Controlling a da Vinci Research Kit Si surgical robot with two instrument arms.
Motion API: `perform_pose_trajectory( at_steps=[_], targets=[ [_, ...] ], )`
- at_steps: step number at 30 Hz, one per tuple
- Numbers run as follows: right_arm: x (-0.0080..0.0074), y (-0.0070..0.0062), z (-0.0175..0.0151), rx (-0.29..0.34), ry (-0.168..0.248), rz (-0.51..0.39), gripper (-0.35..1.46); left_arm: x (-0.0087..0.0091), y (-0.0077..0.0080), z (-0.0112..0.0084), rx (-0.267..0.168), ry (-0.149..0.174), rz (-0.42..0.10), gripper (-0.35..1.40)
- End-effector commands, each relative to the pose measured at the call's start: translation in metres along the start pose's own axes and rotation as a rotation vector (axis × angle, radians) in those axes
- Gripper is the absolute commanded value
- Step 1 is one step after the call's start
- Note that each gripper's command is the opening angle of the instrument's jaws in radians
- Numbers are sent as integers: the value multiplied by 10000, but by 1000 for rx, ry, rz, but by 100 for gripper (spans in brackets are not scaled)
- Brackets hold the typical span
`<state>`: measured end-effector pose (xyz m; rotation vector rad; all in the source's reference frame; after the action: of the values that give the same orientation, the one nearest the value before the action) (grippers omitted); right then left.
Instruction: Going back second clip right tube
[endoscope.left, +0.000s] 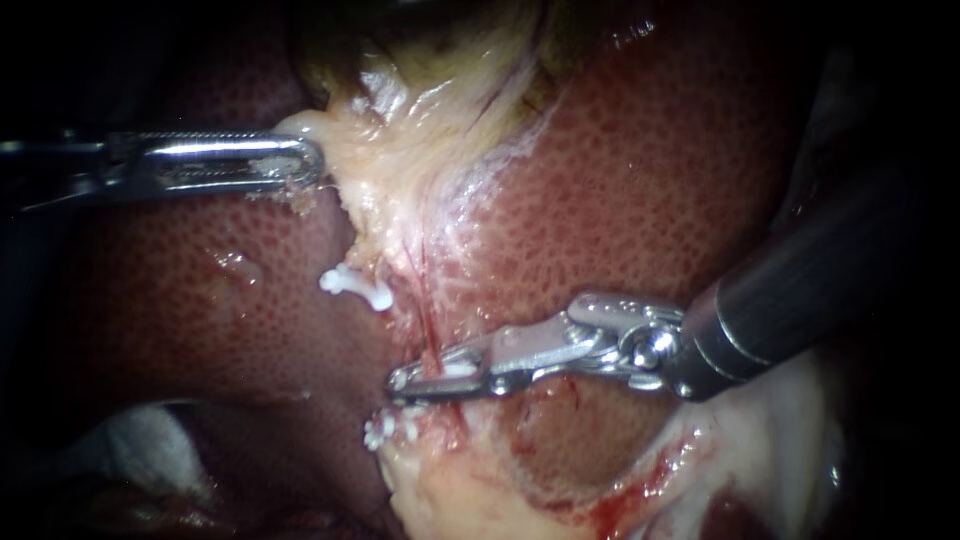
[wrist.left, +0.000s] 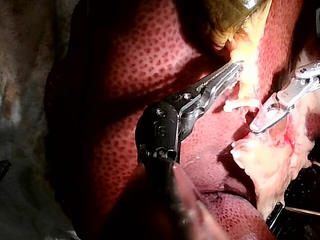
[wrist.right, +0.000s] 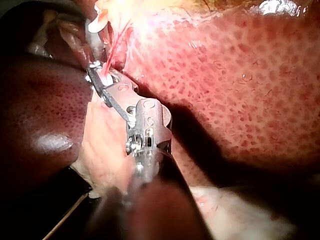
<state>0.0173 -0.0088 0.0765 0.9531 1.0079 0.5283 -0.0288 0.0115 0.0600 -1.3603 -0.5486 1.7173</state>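
My left instrument (endoscope.left: 305, 165) comes in from the left, its jaws shut on the pale edge of the gallbladder (endoscope.left: 420, 120) and holding it taut. A thin red tube (endoscope.left: 430, 320) runs down from that tissue over the liver (endoscope.left: 650, 190). My right instrument (endoscope.left: 405, 380) lies across the tube low down, jaws narrowly open, with a white clip (endoscope.left: 458, 369) between them. Another white clip (endoscope.left: 355, 285) sits to the left on a pale strand, and a third white piece (endoscope.left: 385, 428) lies just below the jaw tips. In the right wrist view, the jaws (wrist.right: 95, 75) straddle the tube.
Dark red liver lobe (endoscope.left: 200, 300) fills the left half. Pale fatty tissue with blood streaks (endoscope.left: 560, 490) lies below the right instrument. White gauze (endoscope.left: 140, 440) shows at the lower left. My right instrument's dark shaft (endoscope.left: 800, 290) crosses the right side.
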Motion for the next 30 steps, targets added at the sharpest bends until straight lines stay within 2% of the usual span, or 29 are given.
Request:
perform_pose_trajectory(
  at_steps=[1, 8, 9, 12, 14, 24, 30],
  targets=[
    [0, 0, 0, 0, 0, 0, -35, 0, 0, 0, 0, 0, 0, -35],
    [-1, -4, 0, 0, -7, -2, -35, -1, 0, 0, 0, 0, 0, -35],
    [-1, -6, 0, -17, 1, -2, -25, -1, 0, 0, 0, 0, 0, -35],
    [2, -5, 1, -58, 10, -69, 28, -1, 0, 0, 0, 0, 1, -35],
    [4, -4, 0, -81, 22, -85, 38, -1, 0, 0, 0, 0, 1, -35],
    [7, 9, -10, -141, 36, -155, 49, -2, 1, 0, 1, 0, 1, -35],
    [10, 4, -34, -135, 33, -171, 49, -3, 1, 0, 1, 0, 1, -35]
  ],
)
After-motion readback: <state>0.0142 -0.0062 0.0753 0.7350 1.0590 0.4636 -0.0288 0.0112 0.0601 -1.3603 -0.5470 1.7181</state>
